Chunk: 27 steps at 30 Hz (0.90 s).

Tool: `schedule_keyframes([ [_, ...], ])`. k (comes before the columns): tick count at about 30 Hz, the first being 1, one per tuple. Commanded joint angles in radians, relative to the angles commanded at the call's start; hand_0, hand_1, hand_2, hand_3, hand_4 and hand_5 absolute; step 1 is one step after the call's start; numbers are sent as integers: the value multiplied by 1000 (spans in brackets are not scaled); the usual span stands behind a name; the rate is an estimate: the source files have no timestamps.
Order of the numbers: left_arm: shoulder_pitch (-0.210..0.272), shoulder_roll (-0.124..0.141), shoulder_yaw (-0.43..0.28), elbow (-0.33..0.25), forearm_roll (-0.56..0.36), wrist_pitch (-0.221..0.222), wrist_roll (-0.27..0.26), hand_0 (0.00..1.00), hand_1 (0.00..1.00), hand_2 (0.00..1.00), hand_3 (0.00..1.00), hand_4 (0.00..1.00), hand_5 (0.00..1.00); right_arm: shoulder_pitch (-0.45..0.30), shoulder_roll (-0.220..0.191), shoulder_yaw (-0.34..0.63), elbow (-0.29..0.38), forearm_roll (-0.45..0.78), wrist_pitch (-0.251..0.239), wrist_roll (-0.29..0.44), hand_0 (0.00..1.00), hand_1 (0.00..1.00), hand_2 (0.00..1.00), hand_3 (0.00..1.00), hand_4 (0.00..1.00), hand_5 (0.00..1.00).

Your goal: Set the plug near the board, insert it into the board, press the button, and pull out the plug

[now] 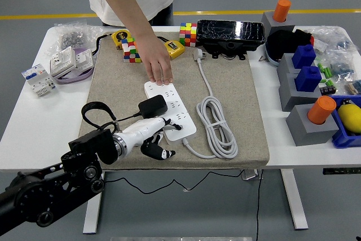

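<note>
Reaching in toward the white power strip, the robot's left hand sits at the strip's near-left corner, over the grey felt mat that the strip lies on. Its white palm runs alongside the strip's left edge and one dark-tipped finger reaches over the top of the strip's near end, its tip at the button; the other dark fingers are curled below, just off the strip on the mat. They clasp nothing that can be seen.

A black plug sits on the left side of the strip, near its middle, apparently seated in a socket; whether it is fully in cannot be told. Its black cable loops away to the left of the strip, over the mat's edge.

At the strip's far end, a person's hand presses flat on the mat and the strip's end, fingers together.

To the right of the strip lies its coiled white cord, touching the strip's near end. Beyond the strip's far end stand colourful puzzle cubes.
</note>
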Motion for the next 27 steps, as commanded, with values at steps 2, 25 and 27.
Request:
schedule_keyframes([
  [2, 2, 2, -4, -7, -33, 19, -30, 92, 47, 121, 750, 758, 209, 0, 0, 0, 0, 0, 0, 0, 526, 628, 597, 536, 877, 406],
  [25, 7, 5, -12, -4, -231, 190, -274, 125, 53, 132, 645, 774, 245, 1, 0, -2, -1, 0, 0, 0, 528, 627, 597, 536, 877, 405],
  [27, 5, 3, -9, 0, -207, 178, -243, 125, 53, 132, 645, 774, 245, 1, 1, -1, -2, 0, 0, 0, 528, 627, 597, 536, 877, 405],
])
